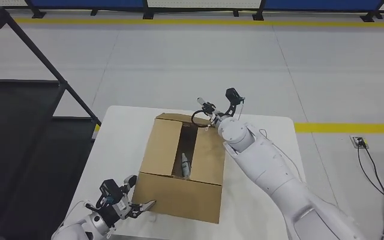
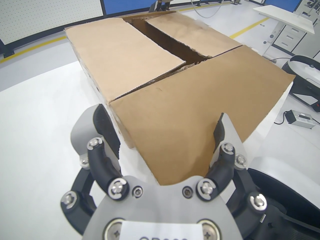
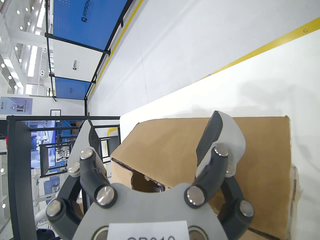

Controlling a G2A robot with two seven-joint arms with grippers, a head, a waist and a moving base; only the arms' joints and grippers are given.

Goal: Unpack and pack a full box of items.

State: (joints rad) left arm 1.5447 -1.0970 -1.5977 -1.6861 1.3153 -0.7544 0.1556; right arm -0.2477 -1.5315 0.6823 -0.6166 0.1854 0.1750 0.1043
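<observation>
Left gripper [image 2: 161, 113], jaws spread, straddles the near flap edge of the cardboard box [image 1: 180, 193] on the white table [image 1: 120, 138]. Right gripper [image 3: 152, 119], likewise spread, hovers over the box's far end. A grey item [image 1: 185, 167] lies inside, visible between the flaps.

The cardboard box [image 1: 180, 195] sits in the middle of the table [image 1: 117, 138]. A gap between its left and right flaps runs near to far, and a bottle-shaped item [image 1: 185, 165] lies inside below that gap. The left gripper [image 2: 160, 112] straddles the box's near-left corner. The right gripper [image 3: 151, 118] hangs over the box's far edge. A frame rack [image 1: 36, 90] stands left of the table.
</observation>
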